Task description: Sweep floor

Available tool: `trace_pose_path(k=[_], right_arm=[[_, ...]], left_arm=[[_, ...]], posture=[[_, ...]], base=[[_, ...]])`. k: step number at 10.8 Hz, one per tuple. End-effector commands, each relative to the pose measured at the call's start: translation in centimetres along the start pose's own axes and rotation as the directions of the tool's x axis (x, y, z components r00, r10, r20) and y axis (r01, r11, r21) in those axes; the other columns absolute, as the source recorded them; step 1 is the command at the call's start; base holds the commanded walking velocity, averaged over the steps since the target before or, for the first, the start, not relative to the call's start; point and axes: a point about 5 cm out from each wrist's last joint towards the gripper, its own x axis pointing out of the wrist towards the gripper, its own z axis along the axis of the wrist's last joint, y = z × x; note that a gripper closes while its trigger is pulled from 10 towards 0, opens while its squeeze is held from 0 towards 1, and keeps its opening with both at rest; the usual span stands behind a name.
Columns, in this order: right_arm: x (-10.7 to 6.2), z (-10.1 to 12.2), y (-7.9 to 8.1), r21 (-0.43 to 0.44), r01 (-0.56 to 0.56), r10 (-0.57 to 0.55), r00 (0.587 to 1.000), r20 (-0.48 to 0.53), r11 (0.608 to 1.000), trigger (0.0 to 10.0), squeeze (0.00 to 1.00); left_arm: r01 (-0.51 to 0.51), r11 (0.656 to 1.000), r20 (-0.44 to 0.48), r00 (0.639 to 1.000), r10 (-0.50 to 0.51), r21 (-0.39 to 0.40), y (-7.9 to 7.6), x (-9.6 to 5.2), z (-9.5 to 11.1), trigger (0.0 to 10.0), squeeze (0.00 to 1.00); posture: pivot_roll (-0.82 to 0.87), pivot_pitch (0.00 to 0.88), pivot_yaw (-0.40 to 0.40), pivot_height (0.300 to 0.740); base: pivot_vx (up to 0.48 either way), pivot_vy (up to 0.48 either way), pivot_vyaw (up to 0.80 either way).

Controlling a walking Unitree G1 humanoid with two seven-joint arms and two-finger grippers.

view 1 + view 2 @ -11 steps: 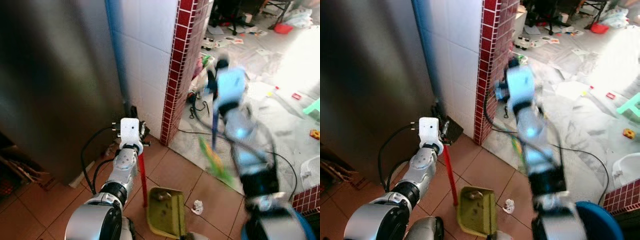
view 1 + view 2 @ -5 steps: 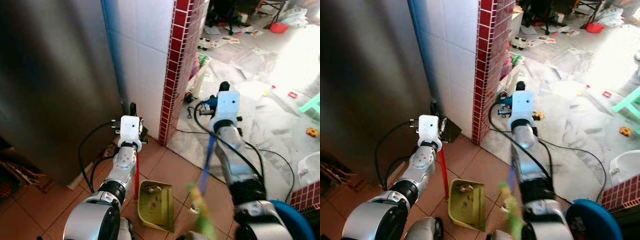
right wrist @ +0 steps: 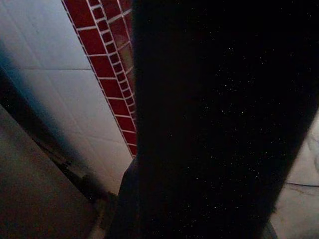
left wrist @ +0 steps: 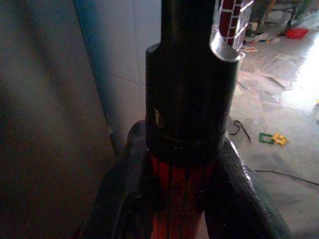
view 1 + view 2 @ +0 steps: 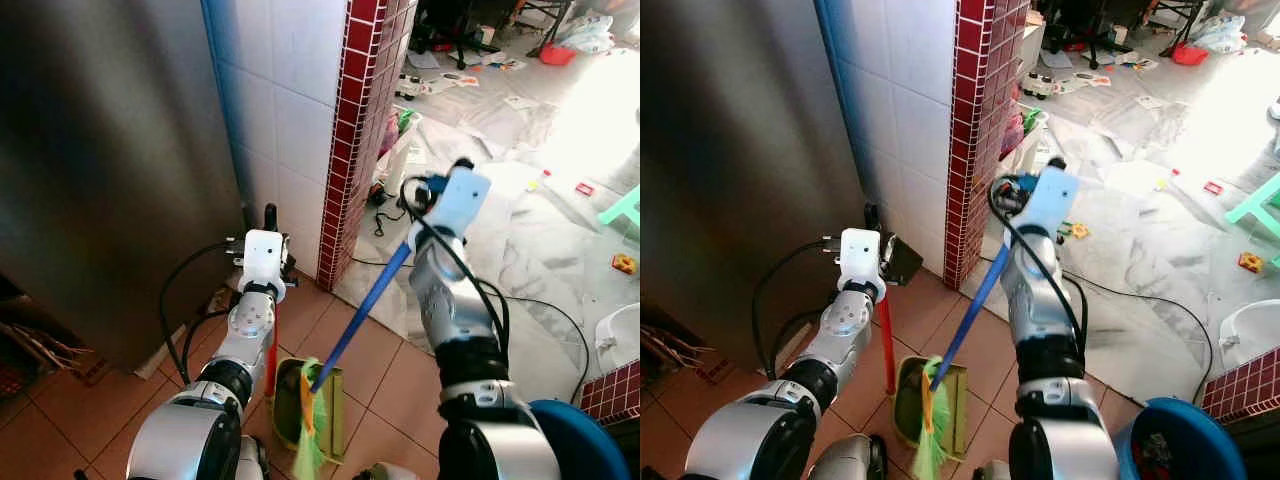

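The right gripper (image 5: 445, 187), fingers clamped on the blue broom (image 5: 355, 322), has swept its bristles into the dustpan (image 5: 283, 408), which the left gripper's fingers (image 4: 124, 194) steady by gripping its red handle (image 4: 174, 209).

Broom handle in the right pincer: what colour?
Blue, clearest in the left eye view: the broom handle slants down to green bristles.

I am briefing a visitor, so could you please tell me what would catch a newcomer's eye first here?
The blue-handled broom with green bristles, held by the right gripper, slants down into the olive-green plastic dustpan on the terracotta floor tiles. The left gripper grips the dustpan's red upright handle beside the red-brick wall edge.
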Motion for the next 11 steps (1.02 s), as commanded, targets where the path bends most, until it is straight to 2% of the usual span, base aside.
trace_pose_path(k=[1,3,4,5,6,7,8,9,11], right_arm=[[0.2,1.9,1.2,0.077,-0.064,0.06,0.997,0.056,0.995,10.0,0.0],[-0.2,4.3,4.2,0.033,-0.278,0.27,0.951,0.149,0.96,10.0,0.0],[-0.7,5.7,5.5,-0.034,-0.379,0.378,0.904,0.2,0.925,10.0,0.0],[-1.0,6.7,6.1,-0.11,-0.425,0.439,0.864,0.249,0.899,10.0,0.0],[-1.2,7.6,6.2,-0.161,-0.434,0.463,0.838,0.29,0.886,10.0,0.0],[-1.4,8.8,6.0,-0.255,-0.417,0.485,0.803,0.345,0.872,10.0,0.0],[-1.4,9.4,5.5,-0.304,-0.384,0.48,0.794,0.373,0.872,10.0,0.0],[-1.1,9.4,3.9,-0.335,-0.313,0.432,0.815,0.386,0.889,10.0,0.0],[-1.2,8.7,2.3,-0.366,-0.229,0.371,0.845,0.386,0.902,10.0,0.0]], left_arm=[[0.007,1.0,0.017,1.0,-0.007,-0.02,-0.2,0.3,0.6,10.0,0.0],[0.004,1.0,0.014,1.0,-0.004,-0.013,-0.1,0.3,0.5,10.0,0.0],[0.0,1.0,0.007,1.0,0.0,-0.006,-0.1,0.3,0.4,10.0,0.0],[0.002,1.0,0.006,1.0,-0.002,-0.01,-0.1,0.3,0.4,10.0,0.0],[0.003,1.0,0.005,1.0,-0.003,-0.012,-0.1,0.3,0.4,10.0,0.0],[0.011,1.0,0.008,1.0,-0.011,-0.029,-0.1,0.3,0.5,10.0,0.0],[0.012,0.999,0.014,1.0,-0.012,-0.033,-0.1,0.3,0.5,10.0,0.0],[0.023,0.998,0.069,0.997,-0.019,-0.053,0.0,0.3,1.0,10.0,0.0],[0.009,0.998,0.088,0.996,-0.005,-0.055,0.9,0.4,1.4,10.0,0.0]], posture=[[-0.11,0.018,-0.015,0.74],[-0.11,0.018,-0.015,0.74],[-0.11,0.017,-0.01,0.74],[-0.11,0.017,-0.01,0.74],[-0.11,0.017,-0.01,0.74],[-0.11,0.014,-0.008,0.74],[-0.11,0.014,-0.008,0.74],[-0.11,0.003,-0.006,0.74],[-0.11,0.006,0.001,0.74]], base=[[0.0,0.0,0.0],[0.0,0.0,0.0],[0.0,0.0,0.0],[0.0,0.0,0.0],[0.0,0.0,0.0],[0.0,0.0,0.0],[0.0,0.0,0.0],[0.0,0.0,0.0],[0.0,0.0,0.0]])
